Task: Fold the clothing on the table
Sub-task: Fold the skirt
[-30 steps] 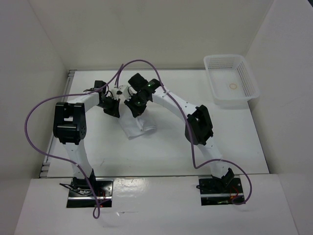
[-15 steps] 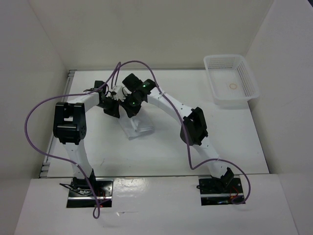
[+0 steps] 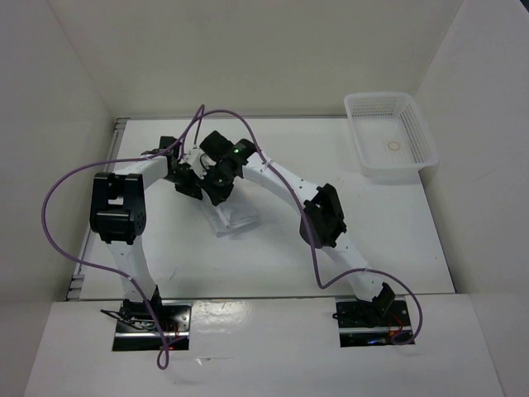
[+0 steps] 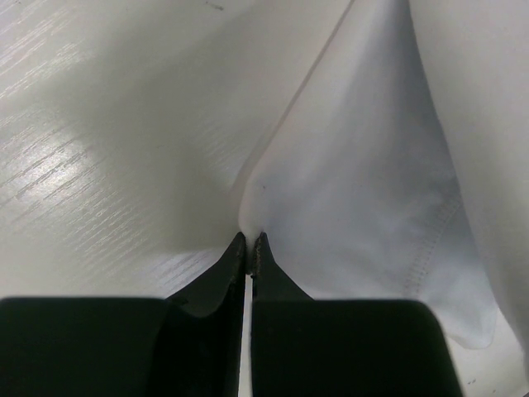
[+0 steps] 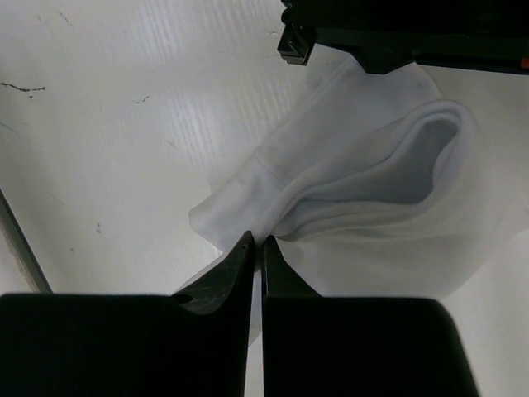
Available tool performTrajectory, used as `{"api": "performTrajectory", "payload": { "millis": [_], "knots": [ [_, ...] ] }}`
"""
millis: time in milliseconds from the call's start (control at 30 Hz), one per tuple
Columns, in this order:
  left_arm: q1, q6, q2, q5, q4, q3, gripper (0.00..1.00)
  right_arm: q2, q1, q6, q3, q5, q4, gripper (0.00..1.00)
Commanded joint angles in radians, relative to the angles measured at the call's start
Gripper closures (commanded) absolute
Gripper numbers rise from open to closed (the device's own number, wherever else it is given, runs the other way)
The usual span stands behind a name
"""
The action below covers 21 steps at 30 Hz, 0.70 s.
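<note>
The left jaws and right jaws each pinch the clothing [image 3: 234,220]; the right arm [image 3: 281,174] has swung its edge leftward over the worktop [image 3: 388,240]; the fold seems half made.

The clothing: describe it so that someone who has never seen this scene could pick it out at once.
On the white table, look left of centre. There lies the clothing, pinched by the left tool and the right tool. It is limp, creased white fabric, unlike the stiff mesh basket in the far right corner.
</note>
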Motion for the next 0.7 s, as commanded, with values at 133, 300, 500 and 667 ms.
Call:
{"api": "performTrajectory", "payload": {
  "millis": [133, 300, 500, 667],
  "knots": [
    [-0.003, 0.002, -0.01, 0.028, -0.024, 0.001, 1.0, 0.031, 0.022, -0.004, 0.108, -0.015, -0.009, 0.94],
    [-0.003, 0.002, -0.01, 0.037, -0.024, 0.001, 1.0, 0.041, 0.033, -0.004, 0.131, -0.006, -0.009, 0.9],
    [-0.003, 0.002, -0.01, 0.037, -0.024, 0.001, 1.0, 0.041, 0.053, -0.013, 0.131, -0.015, -0.027, 0.7],
    [-0.003, 0.002, -0.01, 0.037, -0.024, 0.001, 1.0, 0.032, 0.053, -0.013, 0.131, -0.015, -0.036, 0.53]
  ]
}}
